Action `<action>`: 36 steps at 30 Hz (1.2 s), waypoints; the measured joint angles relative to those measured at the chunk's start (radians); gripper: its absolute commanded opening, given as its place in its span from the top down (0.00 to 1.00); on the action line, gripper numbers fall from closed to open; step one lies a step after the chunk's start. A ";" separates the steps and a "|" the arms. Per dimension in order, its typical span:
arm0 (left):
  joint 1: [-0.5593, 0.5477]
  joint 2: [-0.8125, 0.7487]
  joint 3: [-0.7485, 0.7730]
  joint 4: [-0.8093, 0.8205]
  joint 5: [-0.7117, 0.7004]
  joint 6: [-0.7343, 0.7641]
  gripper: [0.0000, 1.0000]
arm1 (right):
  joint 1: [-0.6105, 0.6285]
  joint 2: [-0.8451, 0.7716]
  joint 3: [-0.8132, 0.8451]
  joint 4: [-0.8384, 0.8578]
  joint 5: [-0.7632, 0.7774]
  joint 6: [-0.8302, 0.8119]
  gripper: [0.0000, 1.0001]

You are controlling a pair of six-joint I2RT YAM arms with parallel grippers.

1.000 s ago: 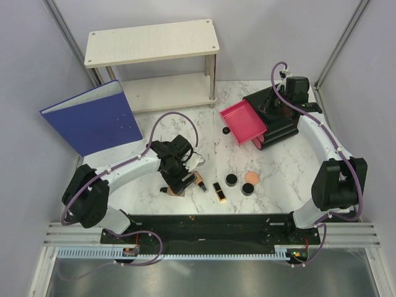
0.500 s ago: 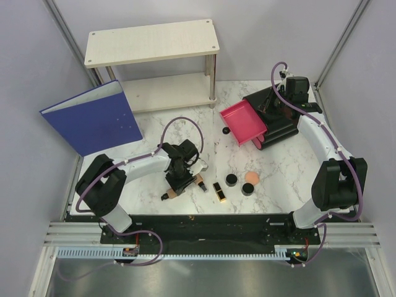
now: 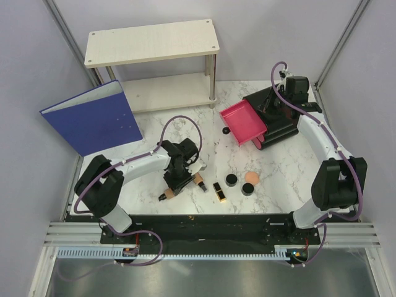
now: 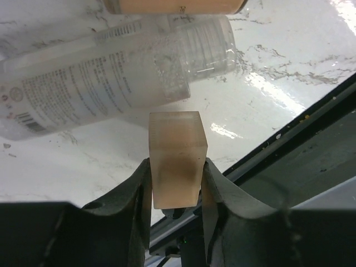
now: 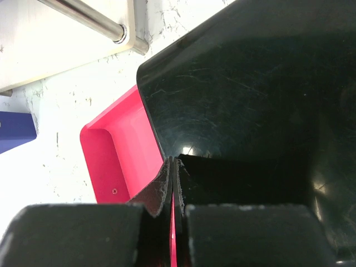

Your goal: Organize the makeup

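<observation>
My left gripper (image 3: 177, 180) is shut on the flat end of a peach tube (image 4: 177, 158), low over the table; that tube's end shows at the gripper's near side in the top view (image 3: 166, 197). A second tube (image 4: 111, 83) lies on the marble just beyond it, its dark cap (image 3: 202, 183) to the gripper's right. The black-and-gold lipstick (image 3: 218, 190), two round black jars (image 3: 231, 180) (image 3: 247, 189) and the peach puff (image 3: 251, 177) lie to the right. My right gripper (image 3: 276, 110) is shut, its fingers (image 5: 167, 186) pressed together over the black organizer (image 5: 239, 105).
The organizer's pink drawer (image 3: 242, 122) stands pulled out to the left. A blue binder (image 3: 93, 120) leans at the left and a wooden shelf (image 3: 151, 43) stands at the back. The black base rail (image 3: 204, 226) runs along the near edge.
My left gripper has moved a little nearer and lower with the peach tube. The right arm has not moved.
</observation>
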 measured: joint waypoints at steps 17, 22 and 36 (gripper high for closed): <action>-0.011 -0.006 0.437 -0.215 0.060 -0.085 0.98 | 0.000 0.045 0.047 0.001 -0.028 0.006 1.00; -0.011 0.131 0.734 -0.203 0.161 -0.115 0.98 | 0.000 0.045 0.045 0.003 -0.029 0.009 1.00; -0.011 0.541 1.313 -0.099 0.328 -0.343 0.98 | 0.000 0.005 -0.003 0.016 -0.022 0.009 1.00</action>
